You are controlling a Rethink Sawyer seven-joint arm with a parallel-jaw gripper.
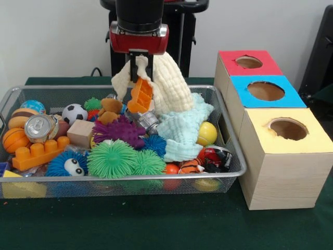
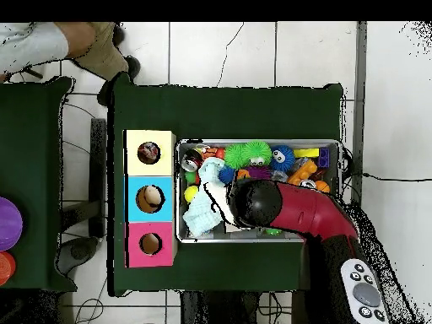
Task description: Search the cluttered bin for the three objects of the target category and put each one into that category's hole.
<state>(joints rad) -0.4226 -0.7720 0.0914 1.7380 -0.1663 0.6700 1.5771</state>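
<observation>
You have a dark green table cover (image 1: 156,224) under everything, a pale wall behind the pedestal, and in the overhead view a white tiled floor (image 2: 253,51) with a person (image 2: 76,46) at the top left corner. The wire mesh bin (image 1: 229,133) sits just beside the three wooden boxes; the yellow-faced box (image 1: 286,156) is the one nearest the front camera, and its round hole (image 1: 288,128) shows tan cardboard inside. The gripper (image 1: 141,70) hangs over the bin's far side, fingers pinched on a cream knitted cloth (image 1: 169,86) that drapes below them, with an orange toy block (image 1: 140,96) against it. You will find no rope toy clearly showing; they may lie buried under the spiky balls (image 1: 112,159) and the pale blue cloth (image 1: 182,130), well below the fingers.
</observation>
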